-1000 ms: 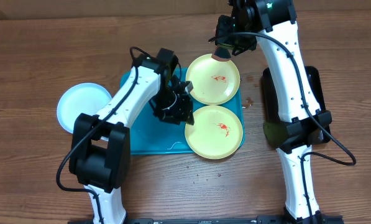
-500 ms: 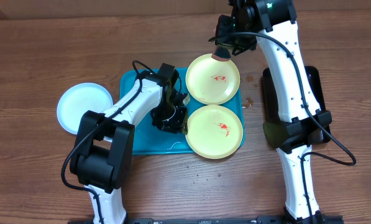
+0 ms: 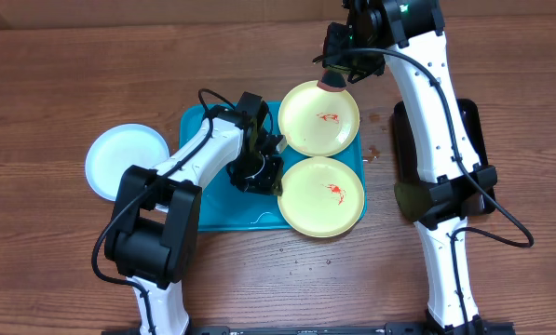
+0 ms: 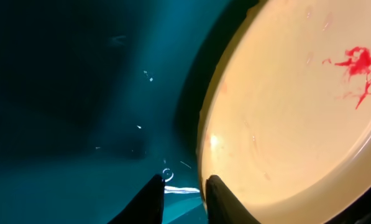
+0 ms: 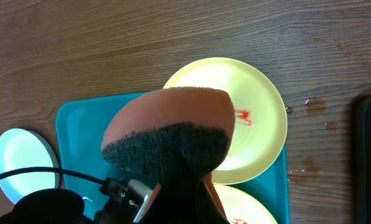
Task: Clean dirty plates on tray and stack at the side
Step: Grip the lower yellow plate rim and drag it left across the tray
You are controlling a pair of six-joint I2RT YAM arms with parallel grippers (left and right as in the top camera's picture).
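The turquoise tray (image 3: pixel 212 209) holds two yellow-green plates, each with a red sauce smear: a far one (image 3: pixel 318 118) and a near one (image 3: pixel 322 196). The light blue plate (image 3: pixel 124 160) lies on the table left of the tray and looks clean. My left gripper (image 3: pixel 274 173) is low over the tray at the near plate's left rim. In the left wrist view its fingers (image 4: pixel 182 194) are slightly apart, the right one at the plate's edge (image 4: pixel 284 112). My right gripper (image 3: pixel 338 70) is shut on an orange sponge with a dark pad (image 5: pixel 173 130), above the far plate's (image 5: pixel 260 112) back rim.
A narrow black tray (image 3: pixel 473 121) lies on the table partly under the right arm. Small wet spots (image 3: pixel 375 154) mark the wood just right of the turquoise tray. The left arm's cable (image 3: pixel 208 100) loops above the tray's far left corner.
The left gripper has turned and moved slightly toward the near plate's left rim. The right arm and sponge have not moved.
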